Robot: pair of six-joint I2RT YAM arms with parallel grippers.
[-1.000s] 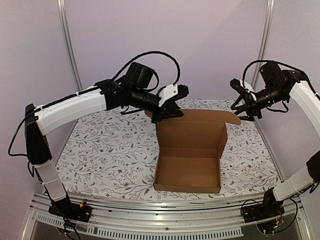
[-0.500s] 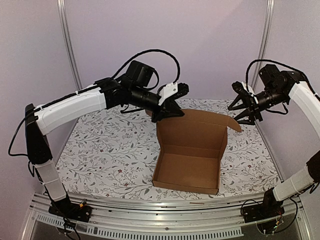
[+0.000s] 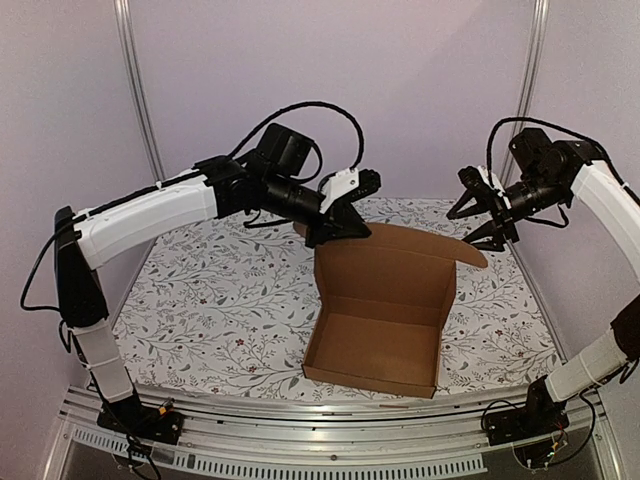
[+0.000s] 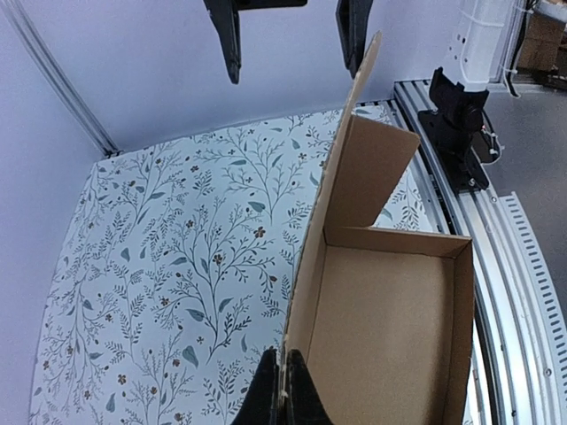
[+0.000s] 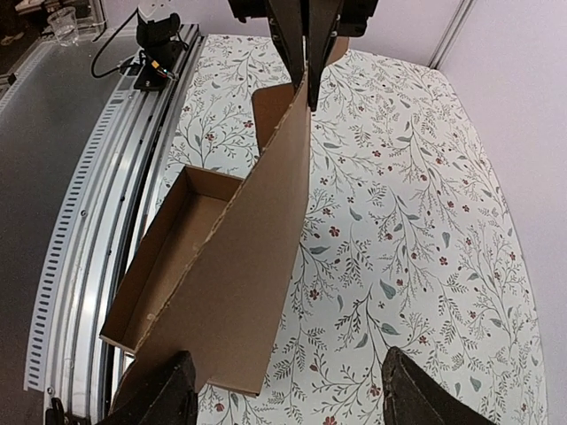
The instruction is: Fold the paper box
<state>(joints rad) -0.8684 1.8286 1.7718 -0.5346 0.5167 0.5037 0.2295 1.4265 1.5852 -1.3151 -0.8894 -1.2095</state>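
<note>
The paper box point(image 3: 375, 300) is a brown cardboard mailer whose tray hangs just above the floral table with the lid standing up at the back. My left gripper point(image 3: 335, 225) is shut on the lid's upper left edge; in the left wrist view the fingertips point(image 4: 283, 390) pinch the thin cardboard wall point(image 4: 310, 266). My right gripper point(image 3: 478, 212) stands open at the lid's right flap. In the right wrist view that gripper point(image 5: 283, 398) has both fingers on one side of the flap of the lid point(image 5: 257, 266), which sits nearer the left finger point(image 5: 159, 394) and is not clamped.
A floral cloth point(image 3: 220, 290) covers the table. A slotted metal rail point(image 3: 330, 440) runs along the near edge with both arm bases on it. Metal posts point(image 3: 135, 90) and purple walls close the back and sides.
My right gripper has opened wider and shifted a little sideways at the lid's right flap. The lid has tipped and the tray has turned slightly. My left gripper keeps its hold on the lid.
</note>
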